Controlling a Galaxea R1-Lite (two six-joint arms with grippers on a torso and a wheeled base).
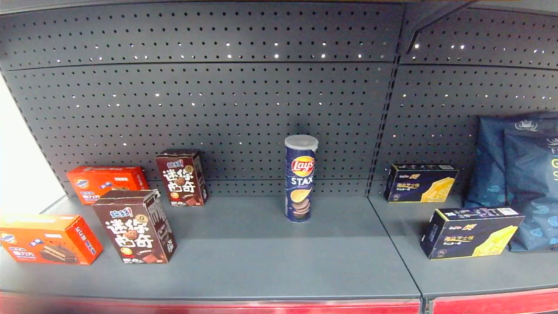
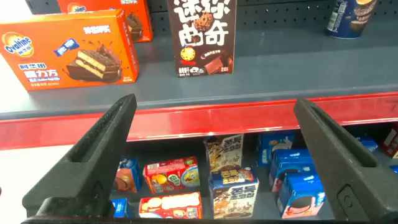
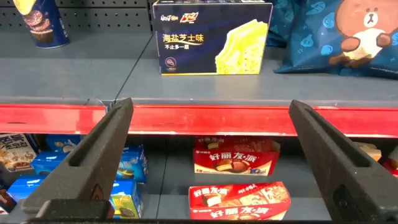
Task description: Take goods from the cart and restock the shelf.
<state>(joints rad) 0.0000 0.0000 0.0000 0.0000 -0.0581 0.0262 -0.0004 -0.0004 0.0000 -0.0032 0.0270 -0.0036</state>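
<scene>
We are holding the left gripper (image 2: pixel 216 104) and right gripper (image 3: pixel 211 104) spread and empty before the shelf (image 1: pixel 244 257); any careless reach in is risking toppling the tall chip can (image 1: pixel 300 179) standing mid-shelf

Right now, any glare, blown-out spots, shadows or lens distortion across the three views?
Head view: left edge blown out white; light pinpricks through the pegboard; shelf lines bow; shade covers the shelf's back around the can. Left wrist view: left edge blown out white, some glare on the red rail; goods under the red rail somewhat dimmer. Right wrist view: the same, but no blown-out edge.
</scene>
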